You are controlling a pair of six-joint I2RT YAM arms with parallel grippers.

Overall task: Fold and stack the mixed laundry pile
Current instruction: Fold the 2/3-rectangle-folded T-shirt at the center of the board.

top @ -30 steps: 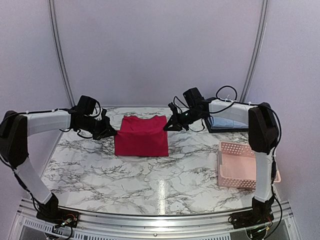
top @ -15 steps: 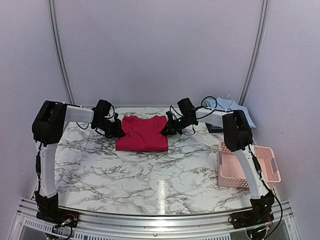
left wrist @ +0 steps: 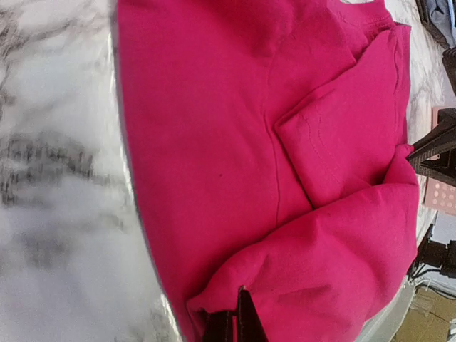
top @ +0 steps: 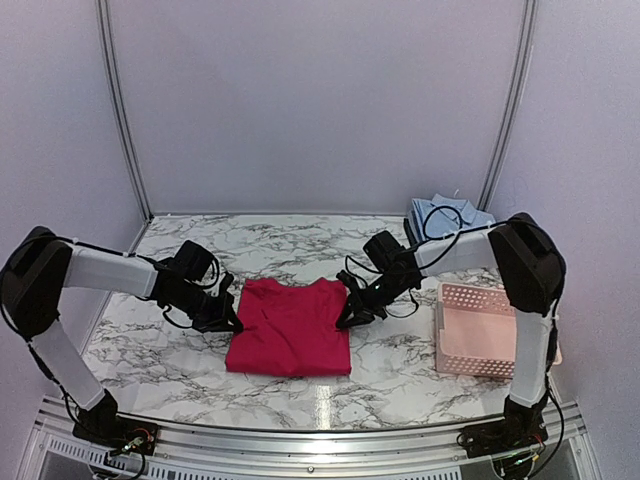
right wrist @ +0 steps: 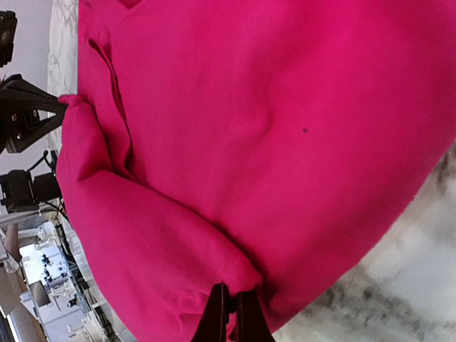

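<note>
Logging the risk picture at this point in the fold. The magenta-red garment (top: 290, 338) lies on the table (top: 300, 240) as a rough rectangle, near the front and between the two arms. The left fingers (top: 230, 320) are pinched closed on its left edge and the right fingers (top: 347, 316) are pinched closed on its right edge. Both wrist views show a thick rolled lip of cloth running into the pinch.

The light blue shirt (top: 447, 214) sits at the far right corner, well apart and untouched. The pink basket (top: 480, 330) is just beside the right arm.

Concerns, as we judge them:
- Each pinch takes several layers at a bulging edge. If only the outer layer is truly held, the inner ones could slide out on any pull and the fold would open.
- If the arms travel unevenly, the rectangle skews; the near edge already looks slightly off square.
- The left wrist view shows a tucked flap lying loose on top. A fast move could flip it out.
- Letting go while the rolled lip is puffed may let it spring back rather than lie flat.
- The right elbow swings close to the basket and could nudge it.
</note>
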